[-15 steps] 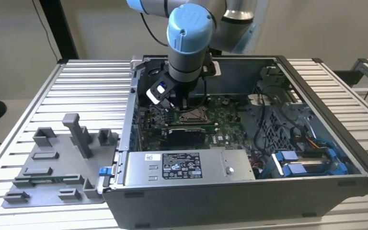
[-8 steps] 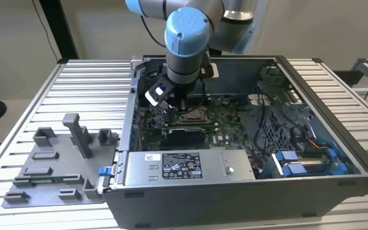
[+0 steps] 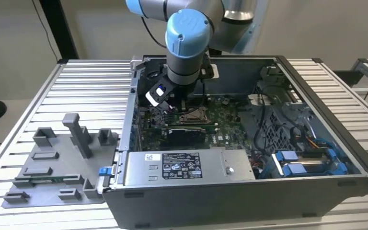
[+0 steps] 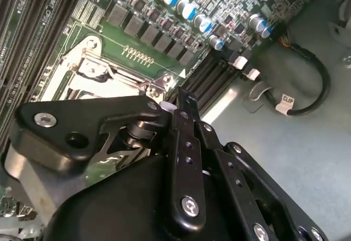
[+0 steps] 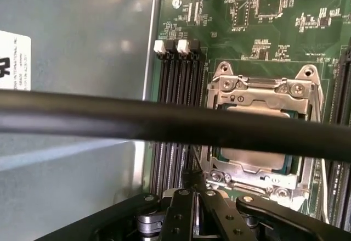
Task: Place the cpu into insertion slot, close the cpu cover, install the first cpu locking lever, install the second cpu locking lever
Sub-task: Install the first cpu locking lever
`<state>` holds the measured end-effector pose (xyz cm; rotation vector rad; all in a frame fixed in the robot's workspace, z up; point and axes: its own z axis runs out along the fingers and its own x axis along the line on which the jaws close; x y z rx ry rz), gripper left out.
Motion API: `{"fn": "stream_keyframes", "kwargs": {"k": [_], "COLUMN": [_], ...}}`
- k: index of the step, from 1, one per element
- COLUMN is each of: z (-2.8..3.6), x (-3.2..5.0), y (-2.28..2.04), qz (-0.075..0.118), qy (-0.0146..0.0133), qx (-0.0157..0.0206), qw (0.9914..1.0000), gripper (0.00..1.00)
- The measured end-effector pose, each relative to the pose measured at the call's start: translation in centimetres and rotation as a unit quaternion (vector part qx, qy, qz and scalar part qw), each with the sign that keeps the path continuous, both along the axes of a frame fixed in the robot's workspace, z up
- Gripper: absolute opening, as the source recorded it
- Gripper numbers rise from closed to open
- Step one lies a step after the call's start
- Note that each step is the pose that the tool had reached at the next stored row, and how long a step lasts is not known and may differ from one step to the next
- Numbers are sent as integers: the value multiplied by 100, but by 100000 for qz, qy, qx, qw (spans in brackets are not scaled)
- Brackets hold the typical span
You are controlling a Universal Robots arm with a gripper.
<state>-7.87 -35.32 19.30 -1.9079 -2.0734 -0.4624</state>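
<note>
From where I stand, the arm reaches down into the open computer case (image 3: 235, 203) on the slatted table (image 3: 88, 81), and its hand (image 3: 171, 106) hangs low over the green circuit board (image 5: 274, 32), near the board's middle. The insertion slot (image 3: 194, 114) sits there, and in the first wrist view the cpu (image 5: 253, 157) lies inside it, its silvery-tan top showing through the cut-out of the cpu cover (image 5: 258, 94), which looks folded down flat over the chip. So I judge that placing and covering are done and the work is at the locking levers; whether either lever is latched I cannot make out. The fingers (image 5: 184, 208) are drawn narrow, nearly together, with nothing I can see between them, and their tips sit just beside a corner of the socket frame, between it and the long black memory slots (image 5: 175, 82); whether they touch metal I cannot tell. A lever step like this calls for a firm, well-aimed push with those narrow tips, close to the board. A black cable (image 5: 109, 117) crosses the first wrist view. A white label (image 3: 174, 165) on the metal box along the case's near edge carries print, as does a small tag (image 4: 288, 99) on a cable. A grey fixture tray (image 3: 50, 167) rests by the table's near corner.
</note>
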Motion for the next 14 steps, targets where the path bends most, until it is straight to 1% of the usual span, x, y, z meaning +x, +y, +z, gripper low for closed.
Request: {"fn": "stream_keyframes", "kwargs": {"k": [2, 5, 14], "z": [-3, -9, -47], "x": [55, 94, 165], "y": [-1, 0, 0], "qz": [-2, -3, 0], "qy": [26, 24, 26], "qx": [-15, 1, -4], "qw": [100000, 100000, 100000], "gripper": [0, 0, 0]}}
